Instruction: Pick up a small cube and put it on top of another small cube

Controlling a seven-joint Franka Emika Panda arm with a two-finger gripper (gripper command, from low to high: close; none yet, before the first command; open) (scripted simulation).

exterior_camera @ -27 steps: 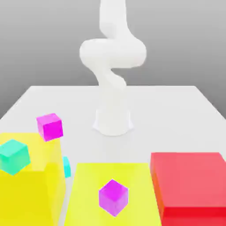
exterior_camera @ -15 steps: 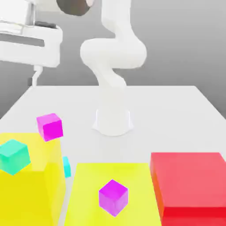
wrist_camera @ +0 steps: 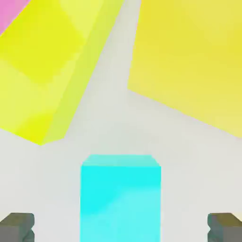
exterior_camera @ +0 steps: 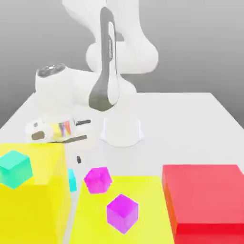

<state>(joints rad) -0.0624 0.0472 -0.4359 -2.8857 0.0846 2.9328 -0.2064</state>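
**Open hand lines up over cyan cube**

The white arm bends toward the exterior view's left, and its hand (wrist_camera: 120, 227) stands wide open with nothing in its grip. Seen from the hand, the cyan cube (wrist_camera: 120, 203) sits between the two fingers (wrist_camera: 17, 228), with a gap on either side.

From where I stand, that cube is low by the side of the tall yellow block (exterior_camera: 31, 209), in the space between it and the flatter yellow block (exterior_camera: 150, 205), above the pale tabletop (exterior_camera: 190, 128).

There are three more small cubes. A teal cube (exterior_camera: 15, 169) shows against the tall block's top and front. A tilted magenta cube (exterior_camera: 98, 180) overlaps the back corner of the flatter block, and a purple cube (exterior_camera: 122, 213) appears over that block's middle, nearer the front; I can't tell whether any of these three touches the block behind it.

Over on the exterior view's right is a big red block (exterior_camera: 205, 193), beside the flatter yellow one.
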